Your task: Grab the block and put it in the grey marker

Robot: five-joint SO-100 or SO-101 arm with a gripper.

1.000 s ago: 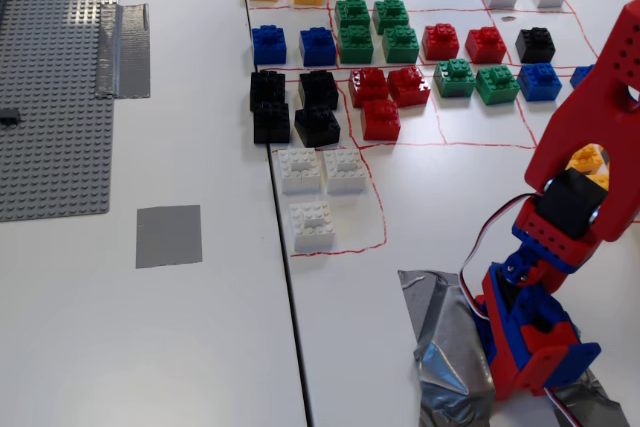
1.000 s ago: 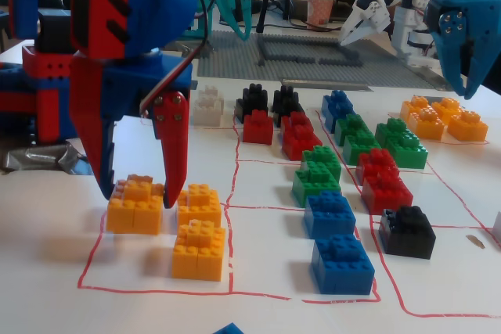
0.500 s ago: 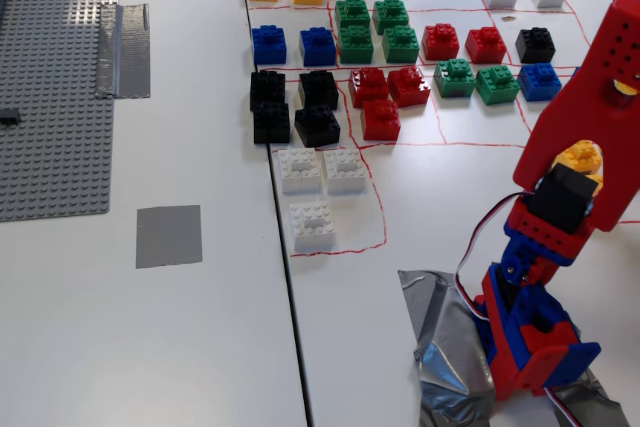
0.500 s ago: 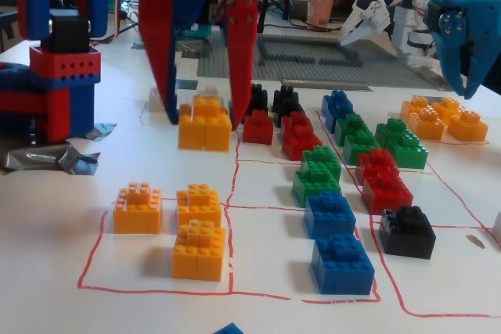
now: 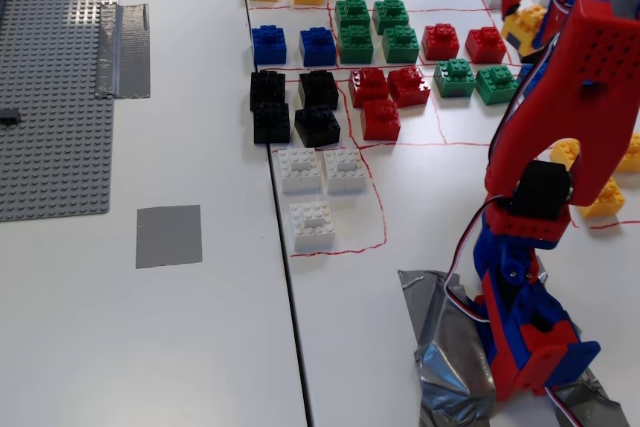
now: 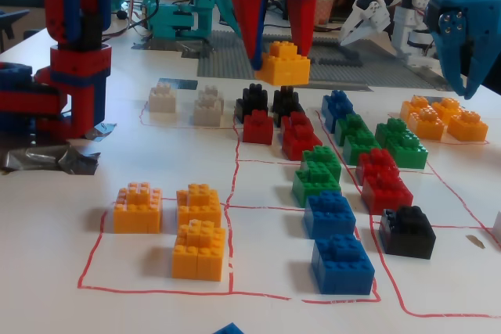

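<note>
The red-and-blue arm is rising from its base and reaching over the worktop. Its gripper is pointing downward, raised clear of the surface, with both red fingers clamping the block between them.

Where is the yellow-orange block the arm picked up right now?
The block is held off the table in the gripper, above the black bricks in a fixed view; in the other it shows top right, near the red bricks.
</note>
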